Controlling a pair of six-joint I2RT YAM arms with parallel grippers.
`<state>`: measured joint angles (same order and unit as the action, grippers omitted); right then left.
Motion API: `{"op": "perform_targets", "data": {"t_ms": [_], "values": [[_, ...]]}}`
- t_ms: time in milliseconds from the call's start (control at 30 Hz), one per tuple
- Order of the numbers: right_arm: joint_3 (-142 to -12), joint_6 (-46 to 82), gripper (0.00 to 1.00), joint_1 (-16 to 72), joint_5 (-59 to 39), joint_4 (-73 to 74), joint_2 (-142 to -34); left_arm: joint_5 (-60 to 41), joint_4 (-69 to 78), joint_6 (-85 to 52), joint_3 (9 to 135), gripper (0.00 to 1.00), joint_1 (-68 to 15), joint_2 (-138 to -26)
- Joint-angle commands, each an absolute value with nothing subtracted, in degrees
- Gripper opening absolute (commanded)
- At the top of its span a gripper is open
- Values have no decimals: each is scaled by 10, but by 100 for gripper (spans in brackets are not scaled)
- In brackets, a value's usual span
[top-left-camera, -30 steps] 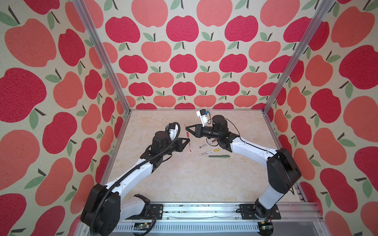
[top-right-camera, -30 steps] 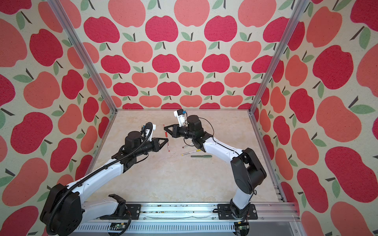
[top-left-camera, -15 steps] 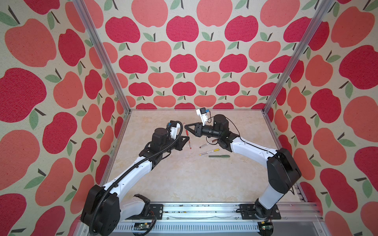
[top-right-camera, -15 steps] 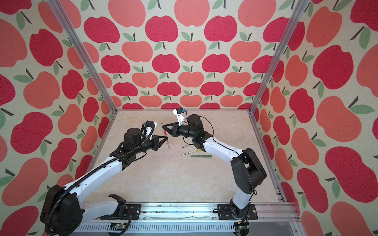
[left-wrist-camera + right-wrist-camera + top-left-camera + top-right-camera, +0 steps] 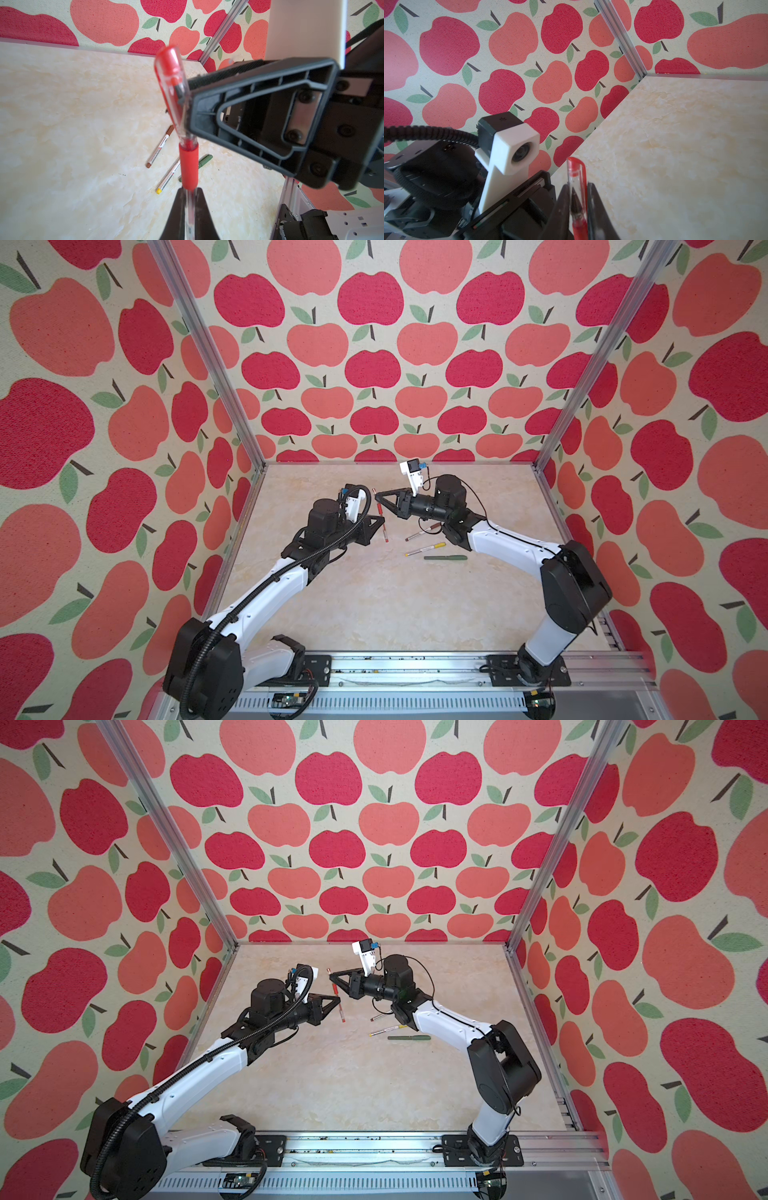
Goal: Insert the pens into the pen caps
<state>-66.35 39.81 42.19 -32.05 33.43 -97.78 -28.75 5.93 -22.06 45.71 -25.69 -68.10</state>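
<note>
in both top views the left gripper (image 5: 383,524) is clamped shut on the clear barrel of the red pen (image 5: 380,512), which is up off the table (image 5: 374,614). the right gripper (image 5: 377,498) meets it from the far side, pinched tight on the cap (image 5: 374,493) at the pen's upper end. the brown pen (image 5: 379,1016), yellow pen (image 5: 388,1030) and green pen (image 5: 409,1038) lie close together on the table beside the right arm. over to the left wrist view: the fingers (image 5: 176,209) squeeze the barrel just below the red grip, and the cap (image 5: 171,66) sits over the tip with the right gripper (image 5: 185,97) pressed on it. right wrist view now: two dark fingers (image 5: 593,207) close on the clear cap (image 5: 576,176), with the dark pen tip showing inside it.
</note>
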Motion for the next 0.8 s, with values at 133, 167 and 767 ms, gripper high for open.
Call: {"op": "perform_targets", "data": {"t_ms": [133,167,767], "values": [[-628,387,18,428,-358,360,-995,-295,97,-181,500,0,-257,-664],[-628,387,19,427,-359,362,-994,-299,94,-177,502,0,-258,-665],[-648,341,41,401,-347,326,-926,-313,59,-137,504,0,-259,-662]]}}
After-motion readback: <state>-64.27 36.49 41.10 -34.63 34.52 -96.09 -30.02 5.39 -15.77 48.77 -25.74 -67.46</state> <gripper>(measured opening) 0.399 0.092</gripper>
